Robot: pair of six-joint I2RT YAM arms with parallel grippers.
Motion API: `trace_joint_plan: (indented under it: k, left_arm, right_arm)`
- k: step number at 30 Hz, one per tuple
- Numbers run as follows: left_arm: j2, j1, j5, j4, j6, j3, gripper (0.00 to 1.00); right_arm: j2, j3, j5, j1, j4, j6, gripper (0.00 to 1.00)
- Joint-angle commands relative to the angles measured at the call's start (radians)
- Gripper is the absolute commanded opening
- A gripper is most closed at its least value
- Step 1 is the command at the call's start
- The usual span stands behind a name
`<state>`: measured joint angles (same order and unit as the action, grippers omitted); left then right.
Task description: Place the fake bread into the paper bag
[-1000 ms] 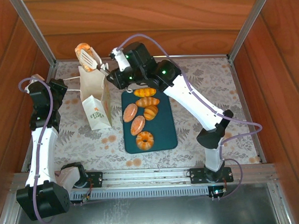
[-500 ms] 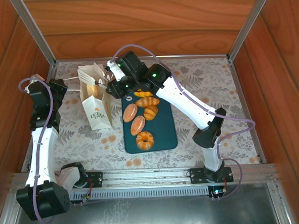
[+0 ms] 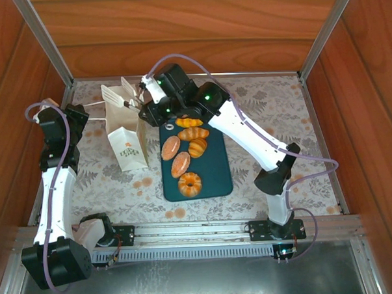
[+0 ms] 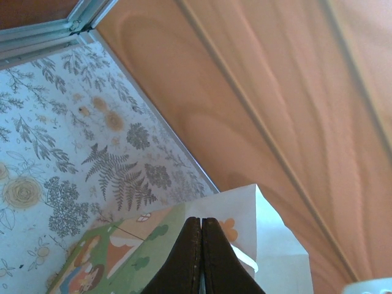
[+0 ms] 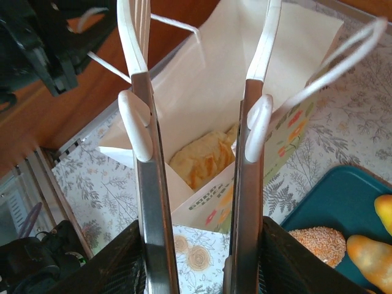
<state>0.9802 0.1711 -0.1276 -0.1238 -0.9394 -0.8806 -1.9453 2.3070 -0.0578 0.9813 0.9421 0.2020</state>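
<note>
The white paper bag (image 3: 127, 140) stands upright left of the tray, its mouth open. One striped fake bread (image 5: 205, 159) lies inside the paper bag (image 5: 202, 86). My right gripper (image 3: 121, 92) carries long tong-like fingers (image 5: 147, 184), open above the bag mouth with nothing between them. Several more breads rest on the teal tray (image 3: 213, 166), among them an oval roll (image 3: 170, 147), a striped loaf (image 3: 193, 133) and a ring doughnut (image 3: 190, 184). My left gripper (image 4: 201, 220) is shut beside the bag, and the bag's cord handle (image 5: 110, 64) runs into it.
The floral table cloth (image 3: 279, 117) is boxed in by wooden walls and metal posts at the back and sides. The tray (image 5: 324, 196) lies close against the bag's right side. A seeded roll (image 5: 318, 242) sits at the tray's left side.
The right gripper came down over the bag holding a bread, let it drop inside, and now stands open and slightly lower. The left arm has not moved.
</note>
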Motion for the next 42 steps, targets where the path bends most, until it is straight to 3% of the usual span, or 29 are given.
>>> trace_joint_plan:
  k: [1,12,28,34,42]
  left_arm:
    - [-0.015,0.008,0.005,0.011,0.002,0.018,0.0]
    - [-0.014,0.007,0.003,0.011,0.001,0.013,0.0]
    - [-0.025,0.007,0.013,-0.005,0.011,0.008,0.0]
    - [-0.021,0.007,0.009,-0.008,0.016,-0.008,0.0]
    - [-0.024,0.008,0.013,-0.013,0.016,-0.014,0.0]
  right_arm:
    - [0.089,0.032,-0.024,0.007,-0.065,0.034,0.47]
    - [0.257,-0.059,0.058,0.005,-0.069,0.05,0.45]
    - [0.718,-0.698,0.223,0.002,0.014,0.187,0.45]
    - [0.797,-0.882,0.205,0.002,0.055,0.263,0.44]
    - [0.791,-1.004,0.123,0.004,0.114,0.297,0.43]
